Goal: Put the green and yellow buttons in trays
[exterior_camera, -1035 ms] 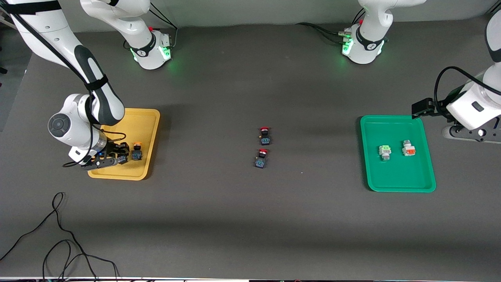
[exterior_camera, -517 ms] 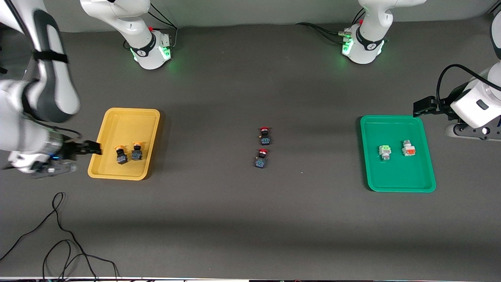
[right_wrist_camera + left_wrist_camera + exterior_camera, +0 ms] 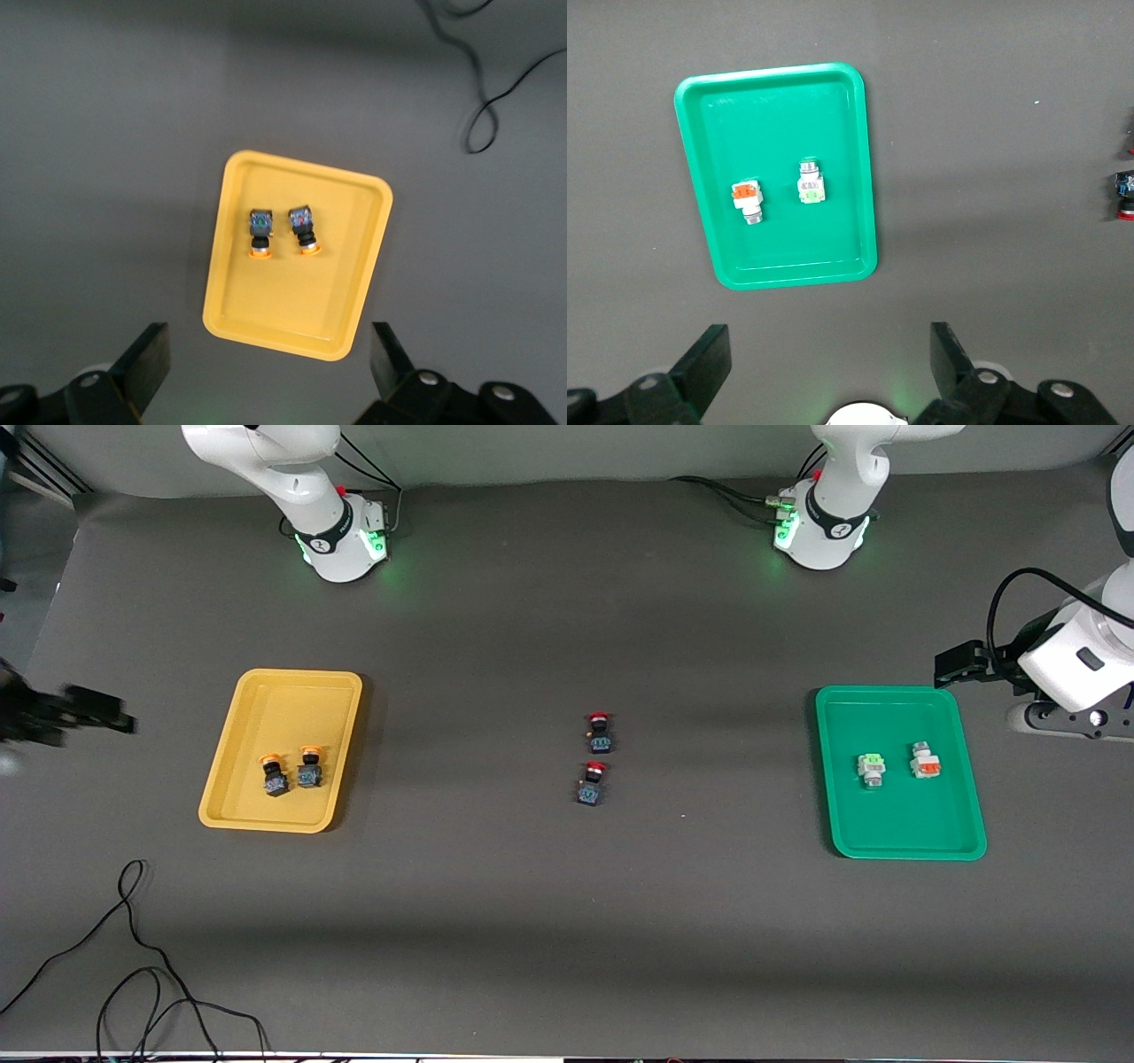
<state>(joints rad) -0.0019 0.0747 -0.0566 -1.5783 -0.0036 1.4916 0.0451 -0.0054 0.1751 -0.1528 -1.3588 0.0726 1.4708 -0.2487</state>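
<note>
Right gripper (image 3: 266, 376) is held high over the table at the right arm's end, fingers spread; yellow tray (image 3: 257, 717) holds two yellow buttons (image 3: 291, 771) side by side, caps pointing toward the bases. Green tray (image 3: 895, 833), long axis likewise, holds two white-grey buttons (image 3: 898, 765). Left gripper (image 3: 828, 372) is spread, empty; its fingers are seen in the wrist view and the front view.

The middle of the table (image 3: 567, 921) is occupied only by two red-capped buttons (image 3: 595, 757), one just nearer the camera than the other. Wide bare strips separate them from the yellow tray (image 3: 266, 815) and the green tray (image 3: 904, 846). A loose black cable (image 3: 133, 957) lies near the camera at the right arm's end.
</note>
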